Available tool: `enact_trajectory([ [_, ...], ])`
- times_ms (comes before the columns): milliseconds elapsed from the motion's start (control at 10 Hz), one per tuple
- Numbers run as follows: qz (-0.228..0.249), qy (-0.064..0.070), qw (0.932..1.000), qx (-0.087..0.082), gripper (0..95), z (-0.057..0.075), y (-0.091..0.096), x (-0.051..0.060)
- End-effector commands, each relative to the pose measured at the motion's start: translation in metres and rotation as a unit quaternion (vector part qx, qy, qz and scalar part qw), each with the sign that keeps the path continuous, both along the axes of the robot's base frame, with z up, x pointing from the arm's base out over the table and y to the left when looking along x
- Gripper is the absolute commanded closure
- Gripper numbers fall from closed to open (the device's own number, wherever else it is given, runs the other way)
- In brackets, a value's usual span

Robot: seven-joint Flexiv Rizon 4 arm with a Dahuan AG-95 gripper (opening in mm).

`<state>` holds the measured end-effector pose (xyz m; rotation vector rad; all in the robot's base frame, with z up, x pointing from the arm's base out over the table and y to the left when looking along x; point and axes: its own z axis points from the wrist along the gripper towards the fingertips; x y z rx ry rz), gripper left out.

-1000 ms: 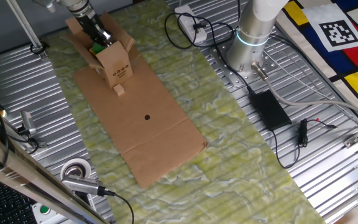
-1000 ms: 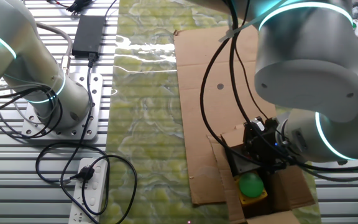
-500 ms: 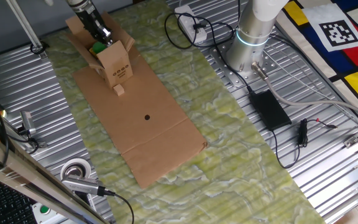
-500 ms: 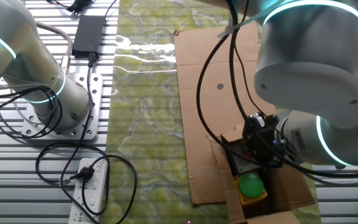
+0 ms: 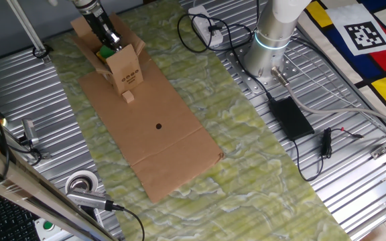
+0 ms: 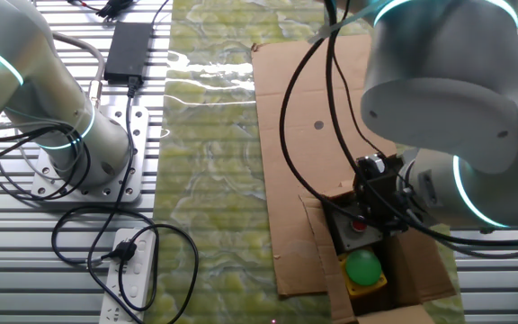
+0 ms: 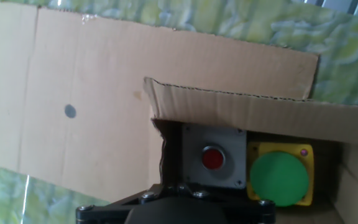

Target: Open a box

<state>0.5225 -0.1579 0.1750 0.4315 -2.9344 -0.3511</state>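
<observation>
The box [image 5: 121,65] is a small brown carton with dark marks on its side, standing at the far end of the flat cardboard sheet [image 5: 154,137]. Its top flaps are spread open. Inside lie a green button on a yellow base [image 7: 279,177] and a grey unit with a red button [image 7: 213,158]; both also show in the other fixed view [image 6: 363,268]. My gripper [image 5: 109,39] hangs just above the box's open top, over the grey unit [image 6: 358,227]. Only its dark body [image 7: 179,208] shows in the hand view. Its fingertips are hidden.
A tiny cardboard block [image 5: 129,98] lies against the box's near side. A power strip [image 5: 203,23] and cables lie by the arm base [image 5: 267,57]. A black power brick [image 5: 289,117] is at the right. A tape roll [image 5: 82,182] sits at the near left.
My gripper has risen a little out of the open box and shifted slightly toward the flat sheet. The box and its contents have not moved.
</observation>
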Motion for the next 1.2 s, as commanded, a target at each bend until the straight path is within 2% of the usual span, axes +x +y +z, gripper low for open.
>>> enact_trajectory([
  [100, 0.004, 0.001, 1.0000, 0.001, 95.0, -0.0001, -0.0003, 0.0010],
  [300, 0.014, 0.004, 0.9999, -0.002, 95.0, -0.0001, -0.0003, 0.0010],
  [600, 0.024, 0.009, 0.9993, 0.025, 95.0, -0.0001, -0.0003, 0.0010],
  [800, 0.001, 0.013, 0.9993, 0.035, 95.0, -0.0001, -0.0003, 0.0010],
  [1000, -0.043, 0.025, 0.9979, 0.041, 95.0, -0.0001, -0.0003, 0.0010],
  [1200, -0.066, 0.030, 0.9967, 0.037, 95.0, -0.0001, -0.0003, 0.0010],
])
